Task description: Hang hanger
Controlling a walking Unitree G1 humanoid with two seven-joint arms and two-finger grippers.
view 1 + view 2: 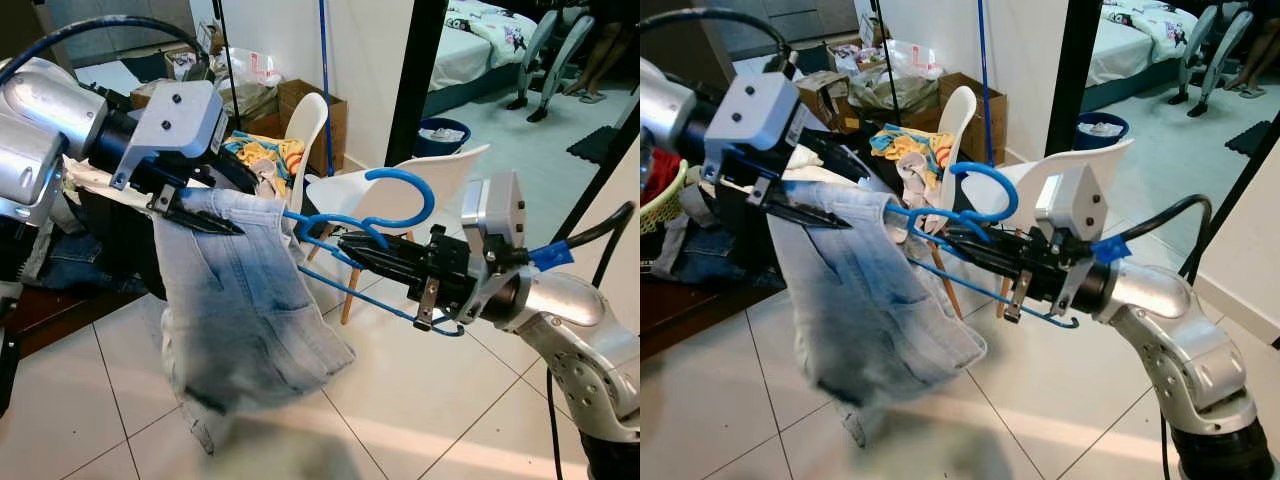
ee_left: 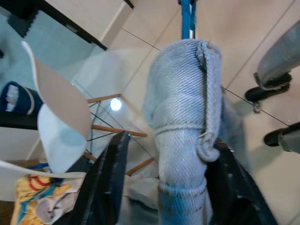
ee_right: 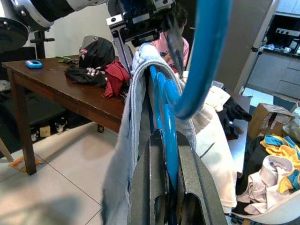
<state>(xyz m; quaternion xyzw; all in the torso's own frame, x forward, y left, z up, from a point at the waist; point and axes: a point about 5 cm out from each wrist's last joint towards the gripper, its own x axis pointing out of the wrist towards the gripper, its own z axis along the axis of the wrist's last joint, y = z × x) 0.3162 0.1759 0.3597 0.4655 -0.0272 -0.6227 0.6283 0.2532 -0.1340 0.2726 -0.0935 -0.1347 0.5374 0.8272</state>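
Right hand (image 1: 352, 247) was clenched on the blue hanger (image 1: 385, 205) at the neck, hook pointing up and free, so it could go onto a rail later. The right wrist view showed both fingers squeezed flat against the blue wire.

Left hand (image 1: 215, 222) was open around the waistband of the light denim jeans (image 1: 245, 310), fingers either side of the folded band in the left wrist view. The cloth hung on the hanger, whose arm sat inside the waistband. The jeans hung mid-air between the arms, above the floor, nothing resting on anything.

No rail or rod that I could identify, so hanging not yet done, by my read.

Pale tiled floor (image 1: 430, 400), white chairs (image 1: 400, 190) just behind, and cardboard boxes (image 1: 315, 110) by the wall. Dark wood counter (image 3: 56, 89) with clothes piled on it. A person (image 3: 180, 40) sat beyond it.
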